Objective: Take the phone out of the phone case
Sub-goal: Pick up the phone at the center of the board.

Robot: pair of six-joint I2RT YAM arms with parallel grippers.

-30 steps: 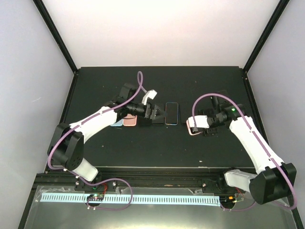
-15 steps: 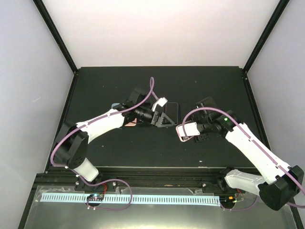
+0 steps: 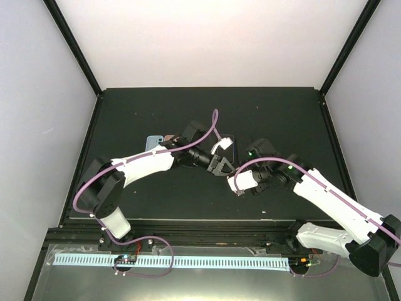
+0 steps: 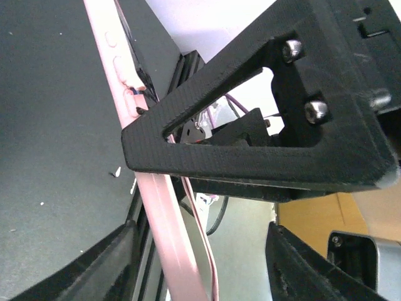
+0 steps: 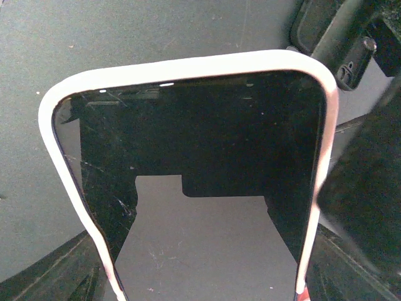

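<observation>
Phone [image 5: 188, 157] in pink case [image 4: 160, 213] sits in right fingers [image 5: 44, 276]; left fingers [image 4: 250, 157] hover beside.

The right tool [image 3: 249, 182] holds the pink-cased phone [image 3: 238, 182] just beside the left tool [image 3: 221, 166].

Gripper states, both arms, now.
Left gripper: open, astride an edge of the pink-cased phone; contact cannot be told.
Right gripper: shut on the pink-cased phone.

Black table [image 3: 282, 113] (matte, dusty) between white walls [image 3: 213, 37].
</observation>
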